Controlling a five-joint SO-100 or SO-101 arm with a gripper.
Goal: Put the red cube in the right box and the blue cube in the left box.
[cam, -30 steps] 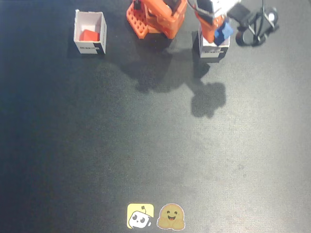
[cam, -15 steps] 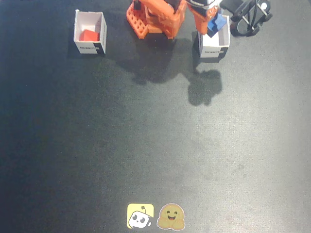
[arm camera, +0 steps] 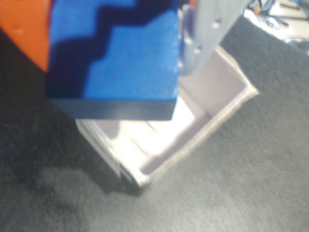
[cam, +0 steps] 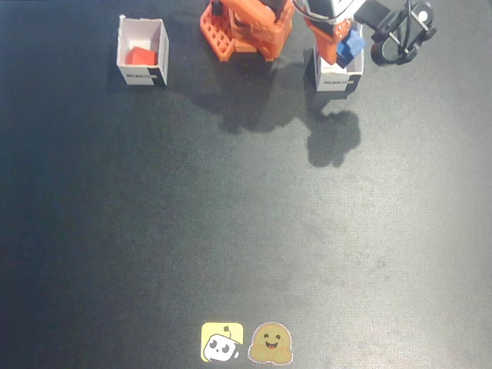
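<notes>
Jaws of the gripper [cam: 346, 48] squeeze the blue cube [arm camera: 113, 58] tight, and the orange arm [cam: 327, 31] reaches out from its base, holding the cube just above the open white box [arm camera: 212, 104] on the right of the fixed view.

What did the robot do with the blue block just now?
The claw, shut on the blue cube, dipped toward the top of the fixed view and came partway back; the block hangs over the box on the right, not dropped. The red cube stayed in the other box.
</notes>
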